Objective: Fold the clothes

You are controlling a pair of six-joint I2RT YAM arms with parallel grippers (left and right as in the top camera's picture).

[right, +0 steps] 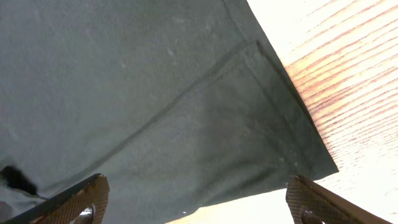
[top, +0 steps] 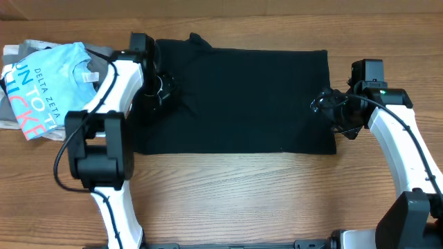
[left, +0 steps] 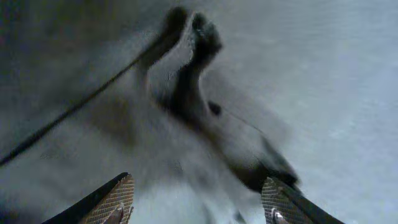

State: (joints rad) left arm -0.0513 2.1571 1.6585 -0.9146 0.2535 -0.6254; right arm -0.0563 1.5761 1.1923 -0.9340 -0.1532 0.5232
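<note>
The black T-shirt point(top: 242, 97) is laid flat on the wooden table point(top: 228, 200) as a broad rectangle, with the left end effector point(top: 158, 86) set over its left edge and the right end effector point(top: 332, 111) over its right edge. A light-blue T-shirt point(top: 41, 86) is heaped to the left, beyond the left arm. The cloth is judged to be light, soft and quite limp (it will sag and drape from any single point by which it is lifted). Little force is therefore called for, yet a pinch through one layer only is likely to leave the lower layer behind on the table. A hold is best taken at the hems and corners, where the stitched edge point(right: 283, 106) is doubled and gives something firmer to close on, and both ends are best lifted together so that the fold line is kept straight. In the left wrist view the pads point(left: 115, 202) are seen apart with blurred, rucked cloth between them, and it cannot be told whether that cloth is pinched or merely lies below. The right end effector is released, its jaws spread wide above the shirt's corner with nothing taken between them.
</note>
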